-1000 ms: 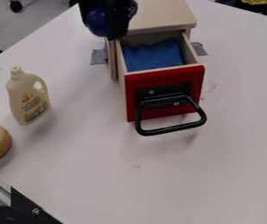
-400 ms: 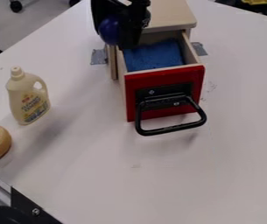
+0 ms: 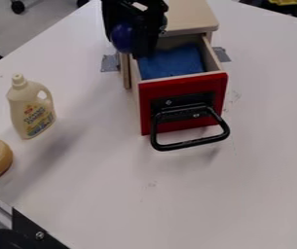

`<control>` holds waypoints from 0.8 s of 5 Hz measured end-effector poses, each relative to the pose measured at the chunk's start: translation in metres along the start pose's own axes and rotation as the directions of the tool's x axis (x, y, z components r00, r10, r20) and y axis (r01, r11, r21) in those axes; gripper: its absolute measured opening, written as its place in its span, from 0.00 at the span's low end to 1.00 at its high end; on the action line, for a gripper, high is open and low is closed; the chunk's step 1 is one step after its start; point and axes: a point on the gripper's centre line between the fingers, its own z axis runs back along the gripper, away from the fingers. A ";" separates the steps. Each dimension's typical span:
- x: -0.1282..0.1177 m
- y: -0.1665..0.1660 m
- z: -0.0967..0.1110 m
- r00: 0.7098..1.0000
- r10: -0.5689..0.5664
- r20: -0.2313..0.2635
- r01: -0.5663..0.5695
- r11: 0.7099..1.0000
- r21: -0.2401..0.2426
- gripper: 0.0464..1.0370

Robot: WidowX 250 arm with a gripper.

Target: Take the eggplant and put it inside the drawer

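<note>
The eggplant is up at about 10 o'clock from the mouth of the open drawer, taking 12 as the top edge of the view, and it is gripped in the end effector, whose fingers look closed on it. The pick-up is therefore done, and the step in hand looks to be the carry, or the lining-up just ahead of the drop. The drawer stands out from its cabinet, with the handle at 6 o'clock and a blue cloth inside, so no pulling seems called for first. As I judge it, the next move is a short shift toward 4 o'clock, until the eggplant is over the cloth, then a lowering between the side walls and a release. The near risk is going down too soon: the eggplant could catch the 9 o'clock wall and roll off onto the table. The cabinet's front edge, at 12 o'clock, also leaves little room for the fingers. The cloth should make for a soft landing. The bottle, at 9 o'clock from the drawer, and the ring, at 8 o'clock, lie well apart from that path.
</note>
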 end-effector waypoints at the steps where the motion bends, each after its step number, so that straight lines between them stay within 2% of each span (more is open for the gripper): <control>1: 0.003 -0.002 -0.007 1.000 -0.007 -0.022 0.007 1.000 0.000 0.74; 3: 0.020 0.000 -0.006 1.000 -0.003 -0.018 0.003 1.000 0.017 0.74; 4: 0.026 0.000 -0.004 1.000 0.003 -0.014 -0.003 1.000 0.019 0.81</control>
